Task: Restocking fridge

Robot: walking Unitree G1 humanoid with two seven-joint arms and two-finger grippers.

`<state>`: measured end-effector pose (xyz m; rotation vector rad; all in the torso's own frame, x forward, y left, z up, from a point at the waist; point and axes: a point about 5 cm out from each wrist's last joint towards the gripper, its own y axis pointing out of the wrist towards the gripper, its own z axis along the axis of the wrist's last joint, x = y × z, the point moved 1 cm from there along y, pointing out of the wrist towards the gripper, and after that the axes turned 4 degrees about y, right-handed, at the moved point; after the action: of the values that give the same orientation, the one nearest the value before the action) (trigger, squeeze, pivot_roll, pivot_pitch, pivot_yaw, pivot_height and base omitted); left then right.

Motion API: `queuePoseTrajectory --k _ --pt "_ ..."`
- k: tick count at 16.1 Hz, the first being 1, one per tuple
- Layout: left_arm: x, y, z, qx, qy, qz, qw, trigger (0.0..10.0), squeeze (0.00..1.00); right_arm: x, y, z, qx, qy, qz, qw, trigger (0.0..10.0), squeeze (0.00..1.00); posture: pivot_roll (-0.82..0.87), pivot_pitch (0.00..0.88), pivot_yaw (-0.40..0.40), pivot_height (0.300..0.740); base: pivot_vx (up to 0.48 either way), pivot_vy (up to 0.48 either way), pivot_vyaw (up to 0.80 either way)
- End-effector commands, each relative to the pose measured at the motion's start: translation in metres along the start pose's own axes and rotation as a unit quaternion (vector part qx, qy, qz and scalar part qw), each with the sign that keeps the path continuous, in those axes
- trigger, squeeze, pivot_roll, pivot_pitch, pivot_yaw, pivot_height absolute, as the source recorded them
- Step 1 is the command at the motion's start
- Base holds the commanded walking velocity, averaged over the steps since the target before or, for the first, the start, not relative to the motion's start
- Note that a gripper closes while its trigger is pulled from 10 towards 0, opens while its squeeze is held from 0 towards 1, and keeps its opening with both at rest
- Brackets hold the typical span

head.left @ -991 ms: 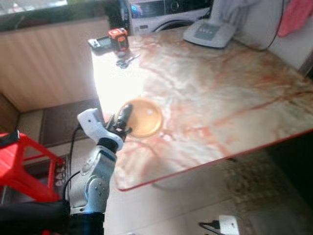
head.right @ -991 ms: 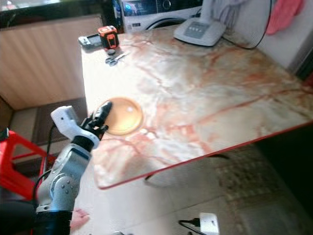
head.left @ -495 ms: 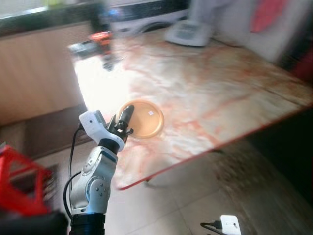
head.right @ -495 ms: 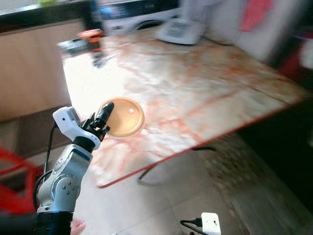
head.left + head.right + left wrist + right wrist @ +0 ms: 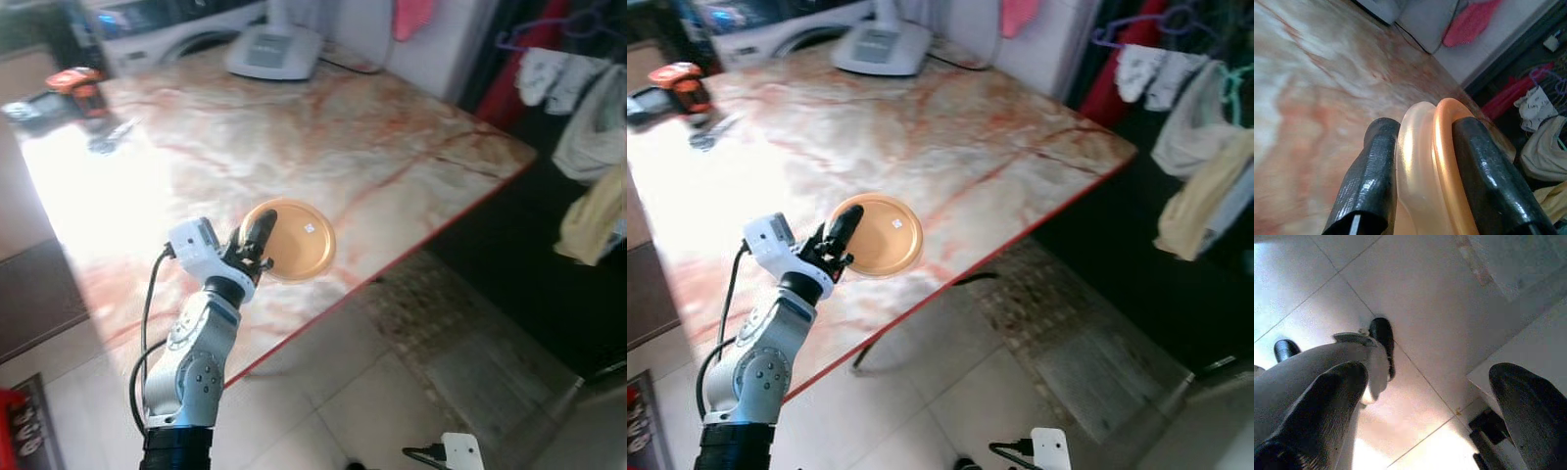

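A: While the left arm stands raised before the table edge, what is its left gripper (image 5: 257, 235) pinching?

B: A round orange lid (image 5: 294, 240), smooth and glossy, with a raised rim and a small pale sticker near its middle. The wrist view shows the two black rubbery fingers (image 5: 1371, 171) pressed on either face of its rim, a translucent pale layer against the orange one.

A: Where does the lid sit from the gripper?

B: It spreads from the fingertips toward 3 o'clock in the head views, held above the marble-patterned tabletop (image 5: 323, 137), cream veined with rusty red, polished, with a thin red edge.

A: Anything else on the table?

B: A white scale-like appliance (image 5: 272, 51) at 12 o'clock, and an orange-and-black tape measure (image 5: 76, 86) at 10 o'clock, blurred.

A: And the right gripper (image 5: 1425, 416)?

B: Its fingers are spread wide apart over pale glossy floor tiles (image 5: 1415, 293), holding nothing.
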<state>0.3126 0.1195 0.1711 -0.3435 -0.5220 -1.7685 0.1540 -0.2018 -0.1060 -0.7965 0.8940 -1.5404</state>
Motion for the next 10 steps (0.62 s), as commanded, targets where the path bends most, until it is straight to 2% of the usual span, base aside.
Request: queuePoseTrajectory --k 1,10 --pt "0.0042 0.0006 0.0012 0.003 0.004 -0.010 1.000 10.0 0.00 -0.0004 -0.0010 -0.0081 -0.013 -0.001 0.001 1.000 10.0 0.00 0.01 0.113 0.028 0.740 0.000 0.000 -0.80" --pt "0.0059 0.0013 0.0010 0.002 0.011 -0.017 1.000 10.0 0.00 -0.0008 -0.0008 -0.0074 -0.013 -0.004 0.004 1.000 10.0 0.00 0.01 0.110 0.028 0.740 0.000 0.000 -0.80"
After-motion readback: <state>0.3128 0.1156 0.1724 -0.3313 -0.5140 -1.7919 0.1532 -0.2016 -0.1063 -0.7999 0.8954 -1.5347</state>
